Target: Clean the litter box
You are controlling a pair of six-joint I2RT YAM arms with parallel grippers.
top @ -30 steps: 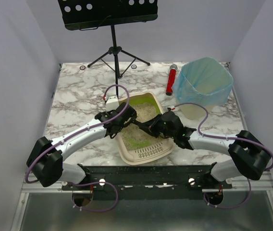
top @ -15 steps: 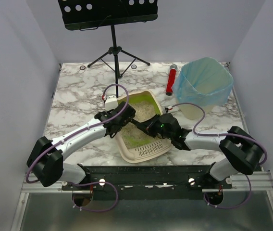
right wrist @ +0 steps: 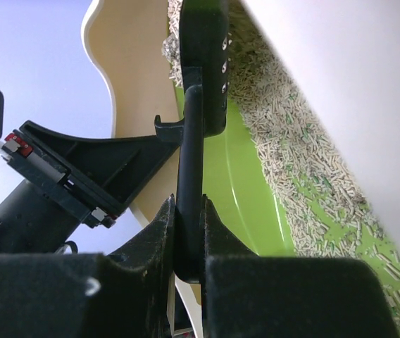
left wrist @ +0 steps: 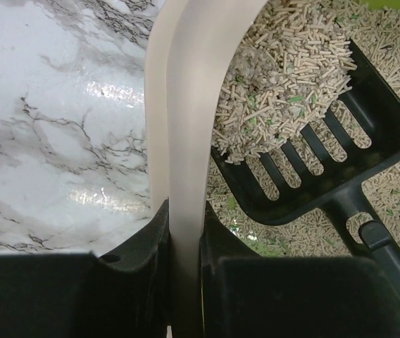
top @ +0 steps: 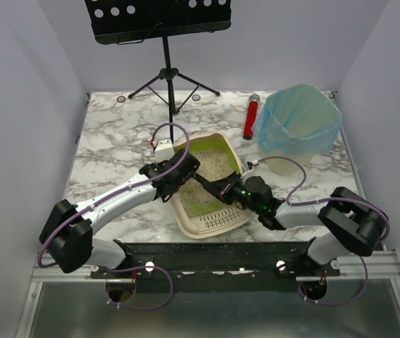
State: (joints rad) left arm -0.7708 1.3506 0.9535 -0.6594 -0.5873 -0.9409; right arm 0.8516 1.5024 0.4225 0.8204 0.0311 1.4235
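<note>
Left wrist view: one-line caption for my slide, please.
Left hand pinches the litter box rim beside a black slotted scoop loaded with litter pellets.

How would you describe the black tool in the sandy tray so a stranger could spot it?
On the marble table, find the beige litter box with the green inside, near the middle. In it is the scoop, its handle clamped in the right pincer. Unlike the box's pale grille, its slotted blade is black and heaped with tan pellets.
</note>
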